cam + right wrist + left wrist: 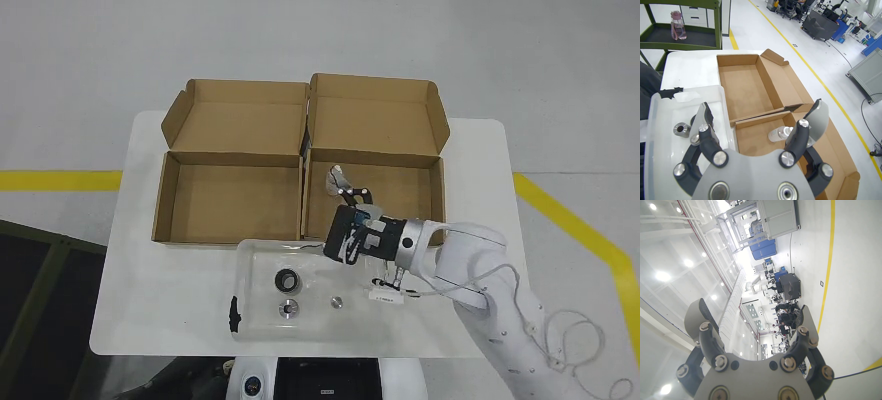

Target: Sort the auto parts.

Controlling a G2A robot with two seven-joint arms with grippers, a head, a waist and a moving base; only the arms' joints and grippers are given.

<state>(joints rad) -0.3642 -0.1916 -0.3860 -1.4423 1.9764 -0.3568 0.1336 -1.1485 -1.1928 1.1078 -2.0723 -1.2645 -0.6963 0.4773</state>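
My right gripper (353, 194) (762, 113) hangs open over the front of the right cardboard box (412, 190) (755, 140). A small clear bottle with a white cap (780, 133) (337, 170) lies on that box's floor, just beyond the gripper and apart from its fingers. The clear plastic bin (260, 250) (659, 151) in front of the boxes holds a black ring (287, 281), a silver cylinder with a bore (289, 309) (680, 129) and a small metal piece (336, 301). My left gripper (751, 313) is open, holds nothing, and points level across the hall.
The left cardboard box (230, 200) (745, 87) stands open beside the right one, lids folded back. A black scrap (234, 315) (671, 92) sits on the bin's left rim. A green shelf with a pink bottle (677, 24) stands past the table's left side.
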